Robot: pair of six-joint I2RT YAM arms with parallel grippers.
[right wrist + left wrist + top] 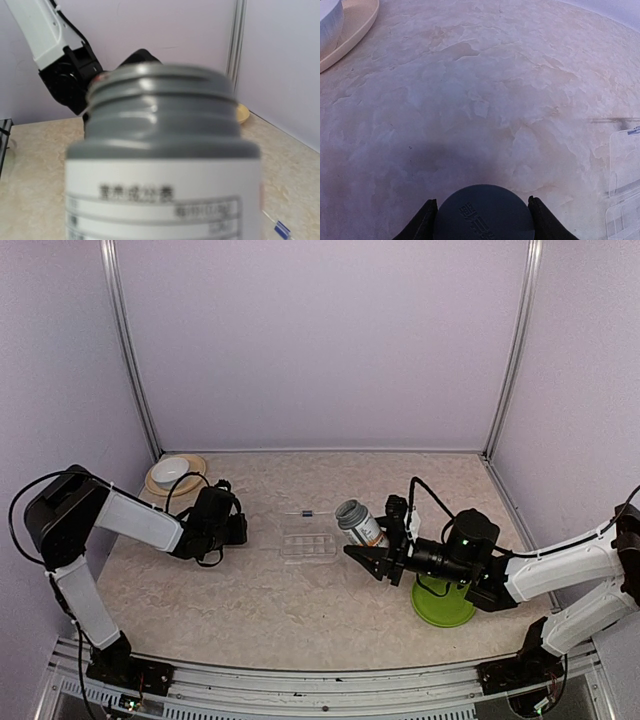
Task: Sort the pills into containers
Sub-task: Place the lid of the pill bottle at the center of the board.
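The clear compartment box lies flat mid-table, and its edge shows at the right of the left wrist view. No pills are visible. My right gripper is shut on the grey-necked, white-labelled bottle, which is uncapped and tilted just right of the box. The bottle fills the right wrist view and hides the fingers there. My left gripper is left of the box. It is shut on the round dark grey cap just above the table.
A white bowl on a beige plate stands at the back left. A green round dish sits under the right arm. A thin stick with a blue mark lies just behind the box. Walls enclose three sides.
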